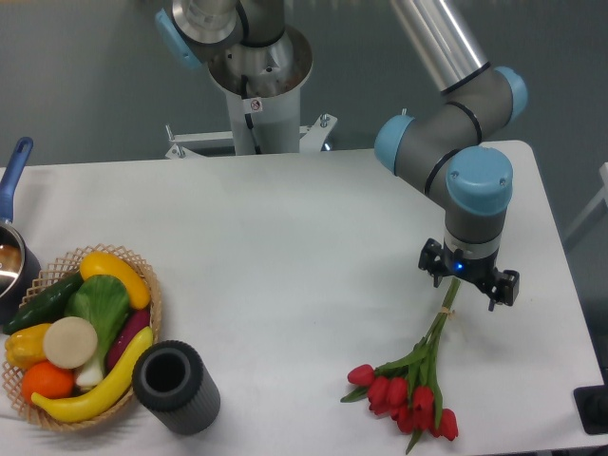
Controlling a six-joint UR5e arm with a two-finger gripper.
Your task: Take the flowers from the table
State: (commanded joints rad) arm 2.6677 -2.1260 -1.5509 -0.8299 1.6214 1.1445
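Red tulip flowers (410,385) lying flat on the white surface (285,247) near its front right corner, buds toward the front edge, stems angled up and back. Pincer (469,281) spread wide, released, straddling the upper stem ends from above with nothing grasped. Far off at the left edge, a wicker basket (152,294) of toy vegetables, a dark cylinder (176,387) standing just beside it, and a blue-handled pot (11,242).
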